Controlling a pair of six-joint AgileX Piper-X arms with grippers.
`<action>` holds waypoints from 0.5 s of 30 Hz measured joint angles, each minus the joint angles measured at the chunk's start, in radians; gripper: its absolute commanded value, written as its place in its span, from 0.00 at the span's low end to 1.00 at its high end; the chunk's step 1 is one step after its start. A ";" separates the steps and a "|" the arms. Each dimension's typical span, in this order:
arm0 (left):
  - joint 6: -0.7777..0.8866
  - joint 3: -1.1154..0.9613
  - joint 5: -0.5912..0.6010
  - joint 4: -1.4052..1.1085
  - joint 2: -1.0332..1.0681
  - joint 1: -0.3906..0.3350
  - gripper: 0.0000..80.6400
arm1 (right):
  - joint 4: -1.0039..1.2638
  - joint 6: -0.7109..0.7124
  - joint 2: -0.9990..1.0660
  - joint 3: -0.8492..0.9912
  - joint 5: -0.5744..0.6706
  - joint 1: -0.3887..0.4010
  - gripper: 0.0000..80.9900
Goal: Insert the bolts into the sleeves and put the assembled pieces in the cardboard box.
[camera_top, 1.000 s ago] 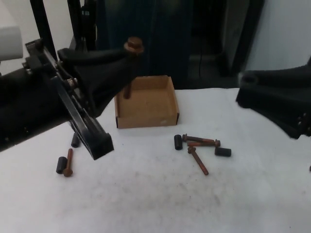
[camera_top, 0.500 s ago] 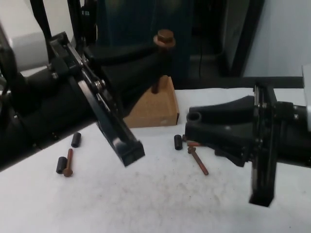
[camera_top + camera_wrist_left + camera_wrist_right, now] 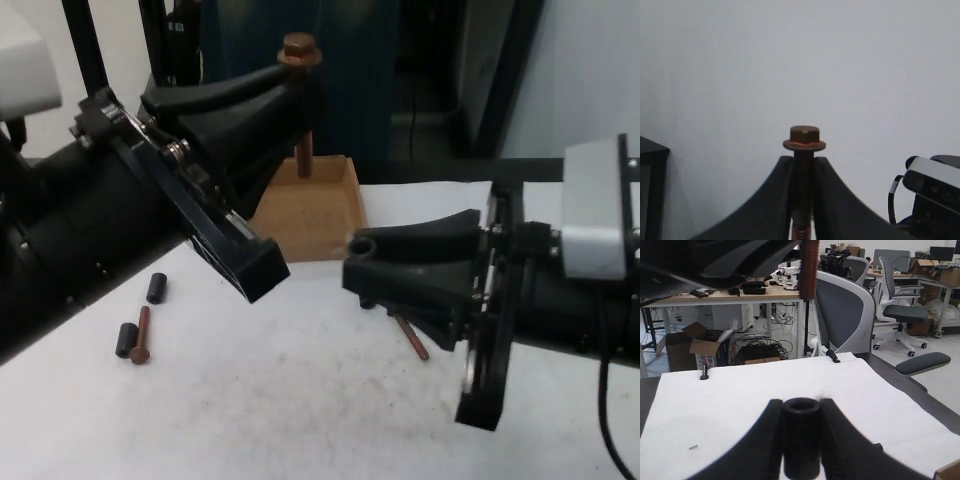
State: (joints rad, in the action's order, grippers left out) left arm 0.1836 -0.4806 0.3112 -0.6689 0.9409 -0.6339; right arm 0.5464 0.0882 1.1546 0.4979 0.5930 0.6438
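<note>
**Getting the bolt tip square over the sleeve's bore**

The left gripper [image 3: 298, 95] is clenched on the shank of a rusty-brown flanged hex bolt [image 3: 299, 48]. It holds the bolt upright and head up, high above the white cloth-covered bench [image 3: 300, 410], with the threaded end hanging free below the fingers. The right gripper [image 3: 362, 262] is clamped around a short black cylindrical sleeve [image 3: 361, 244]. The sleeve stands upright with its open bore facing up, lower than the bolt and just in front of the open brown cardboard box [image 3: 320, 238].

In the right wrist view the threaded tip hangs above and beyond the sleeve, so it is not yet over the hole. The step in hand appears to be the insertion, and alignment decides it:

- **Line up:** bring the tip straight over the bore, keeping both pieces vertical.
- **Lower slowly:** a tilted thread would likely catch on the rim.
- **Mind the grip:** the left fingers hold just under the head, so they will probably meet the sleeve before the bolt seats. Letting go once the shank is well guided seems sensible.

A loose bolt [image 3: 141, 335] and loose sleeves [image 3: 156, 288] lie on the cloth.
</note>
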 measured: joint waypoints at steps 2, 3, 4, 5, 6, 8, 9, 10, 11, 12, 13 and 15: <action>0.021 0.000 0.000 -0.006 0.000 -0.002 0.01 | 0.018 0.010 0.009 0.000 -0.007 0.017 0.00; 0.034 0.000 0.000 -0.008 0.000 -0.002 0.01 | 0.024 0.017 0.013 0.000 -0.008 0.023 0.00; 0.050 0.002 0.000 -0.011 0.000 -0.002 0.01 | 0.032 0.025 0.016 0.000 -0.010 0.030 0.00; 0.052 0.003 0.000 -0.011 0.000 -0.002 0.01 | 0.037 0.032 0.018 0.000 -0.016 0.036 0.00; 0.061 0.012 0.000 -0.020 0.000 -0.002 0.01 | 0.043 0.037 0.021 0.000 -0.024 0.042 0.00; 0.074 0.028 0.000 -0.027 0.000 -0.002 0.01 | 0.052 0.041 0.023 0.000 -0.042 0.050 0.00; 0.078 0.035 0.000 -0.027 0.000 -0.002 0.01 | 0.056 0.042 0.023 0.000 -0.050 0.053 0.00; 0.079 0.042 0.000 -0.027 0.000 -0.005 0.01 | 0.061 0.042 0.023 0.000 -0.056 0.054 0.00; 0.078 0.044 0.000 -0.027 0.000 -0.005 0.01 | 0.066 0.038 0.023 0.000 -0.067 0.053 0.00; 0.078 0.049 0.000 -0.033 0.000 -0.008 0.01 | 0.068 0.026 0.023 0.000 -0.080 0.053 0.00; 0.078 0.057 -0.003 -0.038 0.000 -0.012 0.01 | 0.068 0.013 0.023 0.000 -0.092 0.053 0.00; 0.078 0.062 -0.002 -0.047 0.000 -0.020 0.01 | 0.071 -0.015 0.023 0.000 -0.118 0.053 0.00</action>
State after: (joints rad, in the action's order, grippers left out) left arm 0.2618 -0.4183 0.3089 -0.7159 0.9409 -0.6535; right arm 0.6174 0.0727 1.1773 0.4979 0.4751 0.6971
